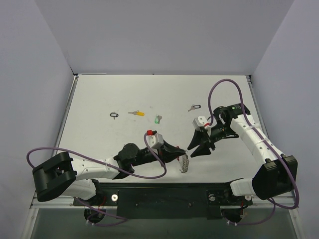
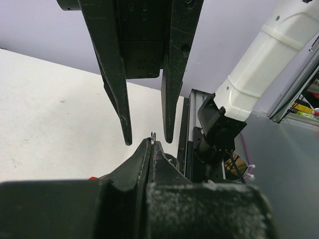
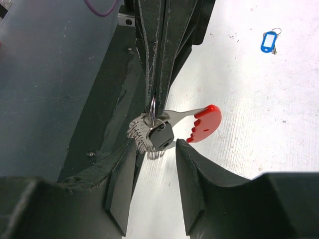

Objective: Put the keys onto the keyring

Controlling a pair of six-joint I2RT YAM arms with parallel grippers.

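keyring (image 3: 207, 123): glossy red plastic, shiny metal ring | table (image 3: 249, 99): matt white

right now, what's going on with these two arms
The left gripper is shut on the silver metal ring of the red plastic keyring, and a black-tagged key seems to hang there already. The open right gripper faces it closely, holding nothing. A yellow-tagged key, green-tagged key and blue-tagged key lie loose on the white table.

Robotics laboratory test cell. A white surface (image 1: 149, 94) is enclosed on three sides by plain pale panels (image 1: 164, 35) and edged with metal framing (image 1: 64, 119). A left arm (image 1: 92, 169) and a right arm (image 1: 254, 139), both white and black, are bolted to a black base plate (image 1: 164, 194). Purple cables (image 1: 228, 80) loop free.
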